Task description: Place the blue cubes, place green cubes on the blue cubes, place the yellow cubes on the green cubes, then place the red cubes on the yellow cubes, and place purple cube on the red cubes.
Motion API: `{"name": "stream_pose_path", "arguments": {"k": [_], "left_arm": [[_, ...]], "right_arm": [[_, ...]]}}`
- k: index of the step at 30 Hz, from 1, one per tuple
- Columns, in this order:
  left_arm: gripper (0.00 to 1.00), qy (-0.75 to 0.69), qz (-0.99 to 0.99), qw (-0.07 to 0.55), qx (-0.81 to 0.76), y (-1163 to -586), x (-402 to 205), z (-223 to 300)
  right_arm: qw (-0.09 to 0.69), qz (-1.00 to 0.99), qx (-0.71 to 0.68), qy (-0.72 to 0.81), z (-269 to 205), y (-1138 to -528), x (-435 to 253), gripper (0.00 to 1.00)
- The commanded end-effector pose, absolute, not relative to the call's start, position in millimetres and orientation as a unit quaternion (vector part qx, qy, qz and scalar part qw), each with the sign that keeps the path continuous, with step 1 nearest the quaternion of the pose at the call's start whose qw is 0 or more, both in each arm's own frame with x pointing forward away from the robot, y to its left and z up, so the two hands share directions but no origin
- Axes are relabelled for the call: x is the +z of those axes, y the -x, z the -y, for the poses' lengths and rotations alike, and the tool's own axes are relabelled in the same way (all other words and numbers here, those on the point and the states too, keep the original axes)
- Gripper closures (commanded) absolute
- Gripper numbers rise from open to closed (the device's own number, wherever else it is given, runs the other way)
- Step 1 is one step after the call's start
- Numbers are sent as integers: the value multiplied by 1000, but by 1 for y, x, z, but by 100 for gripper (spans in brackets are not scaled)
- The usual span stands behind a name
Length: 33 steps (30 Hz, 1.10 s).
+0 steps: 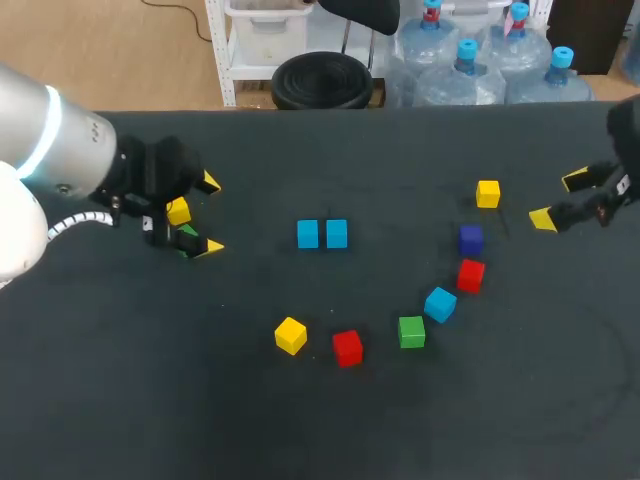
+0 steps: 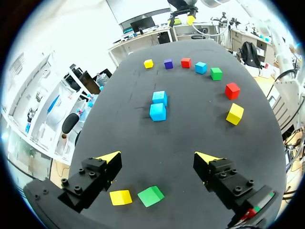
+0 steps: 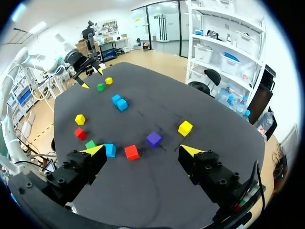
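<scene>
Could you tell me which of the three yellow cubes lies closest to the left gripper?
The yellow cube beside the green cube, between the left gripper's open fingers; the others lie far off.

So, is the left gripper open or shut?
Open: the left gripper's yellow-tipped fingers stand wide apart, with the small green cube lying untouched between them.

black table [image 1: 150, 400] bears scattered coloured cubes [image 1: 308, 234].

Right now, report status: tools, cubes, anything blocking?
Left tool, right tool open, empty. Small green cube, small yellow cube under left tool. Two blue cubes side by side, nothing stacked.
</scene>
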State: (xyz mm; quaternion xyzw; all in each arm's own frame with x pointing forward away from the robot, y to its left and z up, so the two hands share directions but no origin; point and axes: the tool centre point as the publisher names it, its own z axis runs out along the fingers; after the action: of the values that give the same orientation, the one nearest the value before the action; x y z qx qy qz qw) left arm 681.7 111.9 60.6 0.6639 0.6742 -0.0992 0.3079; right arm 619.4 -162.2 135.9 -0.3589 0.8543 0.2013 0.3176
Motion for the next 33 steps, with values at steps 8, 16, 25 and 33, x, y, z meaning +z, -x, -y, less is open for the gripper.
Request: {"name": "stream_pose_path", "arguments": {"k": [8,16,25,33], "left_arm": [[0,-665,-671,311,-102,-681,60,-114],[0,-665,-671,311,-102,-681,60,-114],[0,-665,-671,311,-102,-681,60,-114],[0,-665,-671,311,-102,-681,60,-114]], "right_arm": [[325,-839,230,370,166,-628,129,0],[347,-764,274,471,124,-631,102,0],[319,-639,327,618,97,-641,102,0],[265,-549,349,712,97,-652,110,0]]}}
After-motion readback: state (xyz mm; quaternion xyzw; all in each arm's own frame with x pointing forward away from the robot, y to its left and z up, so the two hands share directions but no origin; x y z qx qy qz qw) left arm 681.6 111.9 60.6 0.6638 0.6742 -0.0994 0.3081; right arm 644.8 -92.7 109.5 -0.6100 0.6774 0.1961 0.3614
